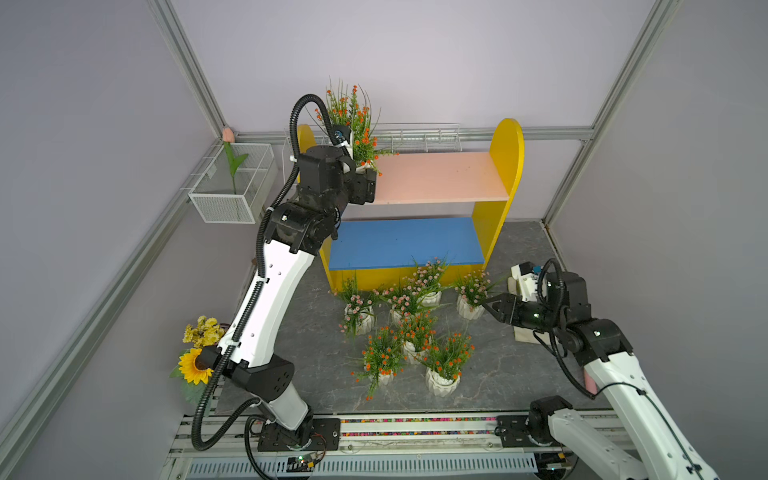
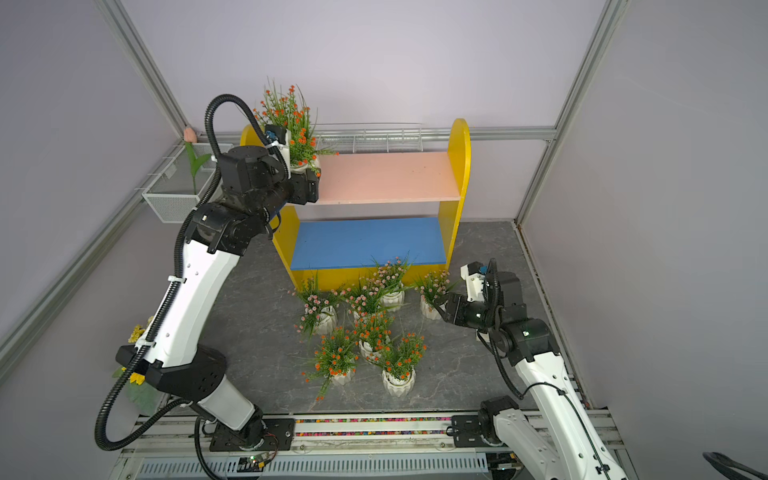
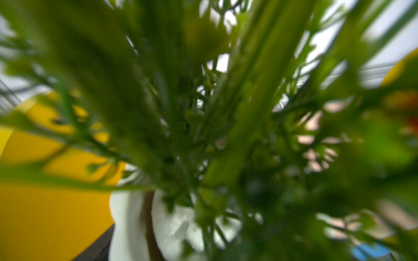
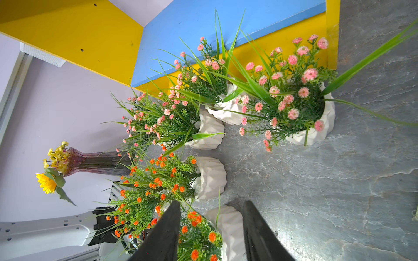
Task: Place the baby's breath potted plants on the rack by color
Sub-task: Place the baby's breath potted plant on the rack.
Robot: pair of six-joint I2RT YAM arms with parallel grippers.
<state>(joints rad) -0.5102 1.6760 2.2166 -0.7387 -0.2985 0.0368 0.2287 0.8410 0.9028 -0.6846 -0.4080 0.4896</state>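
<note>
Jaws, left: the left gripper (image 1: 365, 178) stands spread wide around the white pot of the raised orange plant (image 1: 357, 124); whether it presses on the pot cannot be told.
Jaws, right: the right gripper (image 1: 490, 305) is partly apart, with nothing between its fingers (image 4: 167, 230).
Position, left: at the left end of the upper board (image 1: 436, 176) of the rack (image 1: 505, 166).
Raised plant: upright, pot at board level; its blurred stems fill the left wrist view.
Position, right: well above the grey floor (image 1: 498, 365), tips just beside the rightmost pink plant (image 1: 471, 291).
Remaining pots: three other pink plants (image 1: 430, 276) stand on the floor along the rack's front; three orange plants (image 1: 449, 357) stand nearer the arm bases.
Lower board (image 1: 403, 241): blue, behind the pink row.
</note>
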